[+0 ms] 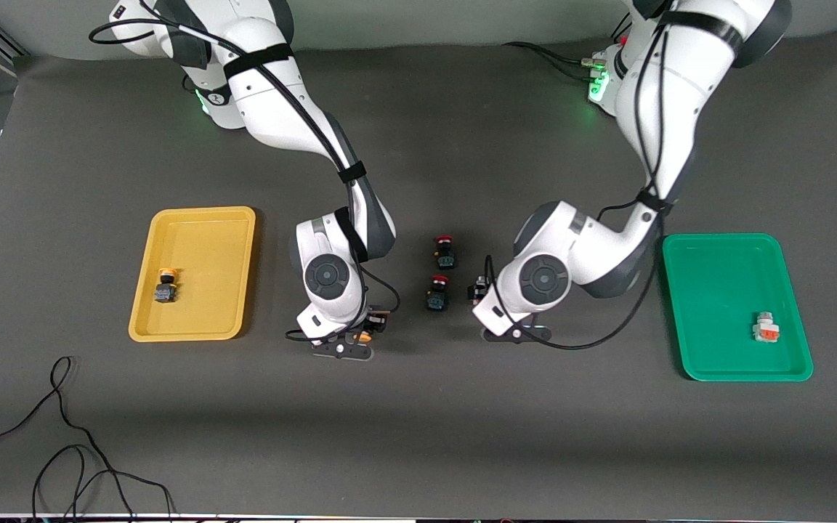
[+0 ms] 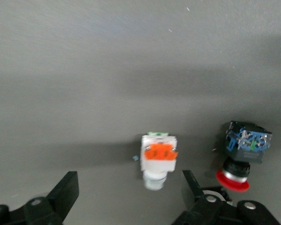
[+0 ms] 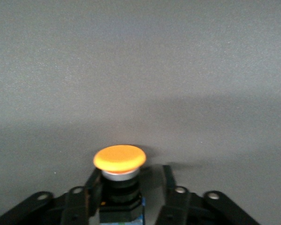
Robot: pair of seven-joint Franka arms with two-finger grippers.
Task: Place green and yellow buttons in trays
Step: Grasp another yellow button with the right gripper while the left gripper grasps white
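right claw [image 3: 129,197] low at the table [image 1: 418,436], fingers around a yellow-capped button [image 3: 120,159]. left claw [image 2: 131,197] spread wide, straddling a white-grey button [image 2: 158,158].

- A dark grey tabletop [image 1: 418,436] is carrying everything, and its matte surface is filling most of the front view.
- Two dark-bodied switches with red caps are sitting near the middle of the tabletop, well away from every edge.
- The first red-capped switch [image 1: 445,250] is lying farther from the front camera, its cap pointing toward the edge where the bases are standing.
- The second red-capped switch [image 1: 438,292] is lying just beside it, nearer the front camera, apart from it.
- A thin black cable [image 1: 62,428] is looping over the tabletop near the corner at the right arm's end, closest to the front camera.
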